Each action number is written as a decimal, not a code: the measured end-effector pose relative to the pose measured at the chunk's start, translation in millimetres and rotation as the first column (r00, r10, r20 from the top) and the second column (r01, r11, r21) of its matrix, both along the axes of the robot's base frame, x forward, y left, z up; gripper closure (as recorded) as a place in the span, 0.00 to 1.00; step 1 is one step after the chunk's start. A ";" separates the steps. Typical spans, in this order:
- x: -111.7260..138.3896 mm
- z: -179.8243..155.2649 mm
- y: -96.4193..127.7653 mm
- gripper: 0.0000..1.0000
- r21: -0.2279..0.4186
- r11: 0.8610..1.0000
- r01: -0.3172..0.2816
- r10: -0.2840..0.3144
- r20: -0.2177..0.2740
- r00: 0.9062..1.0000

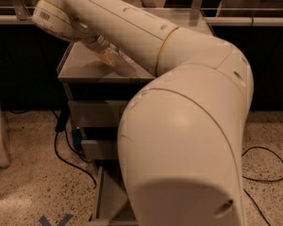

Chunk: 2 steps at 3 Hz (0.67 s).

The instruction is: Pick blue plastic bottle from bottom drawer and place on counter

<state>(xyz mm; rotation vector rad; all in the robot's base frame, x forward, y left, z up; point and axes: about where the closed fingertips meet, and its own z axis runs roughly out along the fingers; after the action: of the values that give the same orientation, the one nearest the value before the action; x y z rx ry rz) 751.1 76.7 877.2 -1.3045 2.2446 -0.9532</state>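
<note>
The claw (106, 55) is held low over the desk (80, 67), partly hidden by the arm (179, 126); whether it is wide or narrow cannot be told. The bottle (121, 54) is seen right at the claw, above the desk. The bottom drawer (108, 201) is pulled out below.

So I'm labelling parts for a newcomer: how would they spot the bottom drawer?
Find the grey cabinet behind the big cream arm; the tool hangs over its counter. The bottom drawer is the lowest of three, by the floor, the only one pulled far out, its flat bottom showing.
</note>
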 end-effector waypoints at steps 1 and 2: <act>0.0 0.0 0.0 0.00 0.000 1.000 0.000 0.000 0.000 1.000; 0.1 0.0 -0.1 0.00 0.000 1.000 0.000 0.000 0.000 1.000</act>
<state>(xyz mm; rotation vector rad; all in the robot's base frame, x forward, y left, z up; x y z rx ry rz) 751.1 76.7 877.3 -1.3041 2.2450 -0.9535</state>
